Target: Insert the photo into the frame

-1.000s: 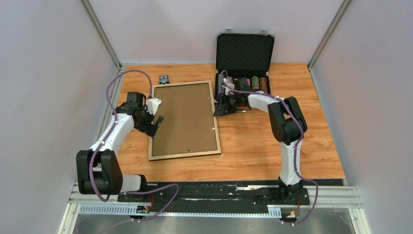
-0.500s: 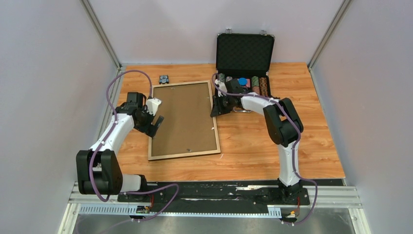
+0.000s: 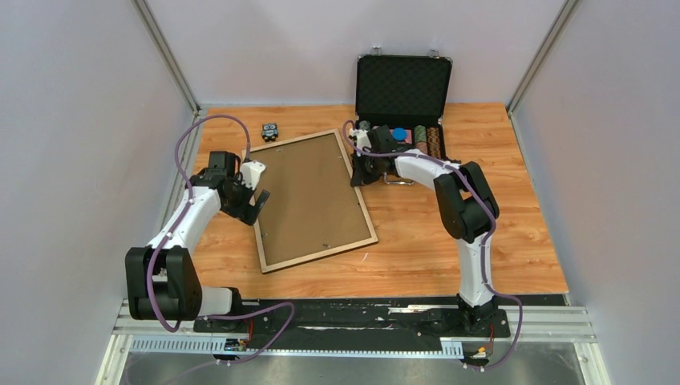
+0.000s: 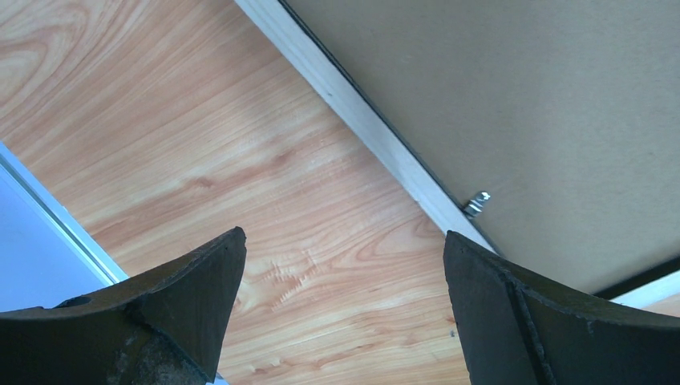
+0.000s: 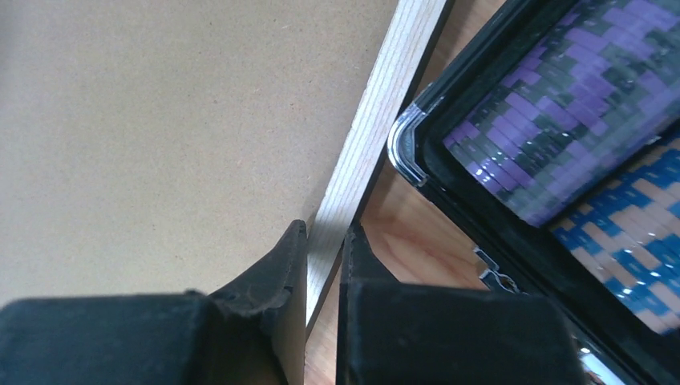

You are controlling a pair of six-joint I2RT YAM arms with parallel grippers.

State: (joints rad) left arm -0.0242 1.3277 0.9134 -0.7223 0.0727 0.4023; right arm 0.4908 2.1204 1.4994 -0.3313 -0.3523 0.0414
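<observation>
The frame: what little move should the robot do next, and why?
Probably lower the open left gripper onto the left rail of the frame: the right gripper pinches the opposite rail, so a second hold would steady it.

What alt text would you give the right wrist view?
The right hand pinches the pale wood rail of the frame, with the brown backing board to its left. At right sits a black case of purple and blue chips.
</observation>
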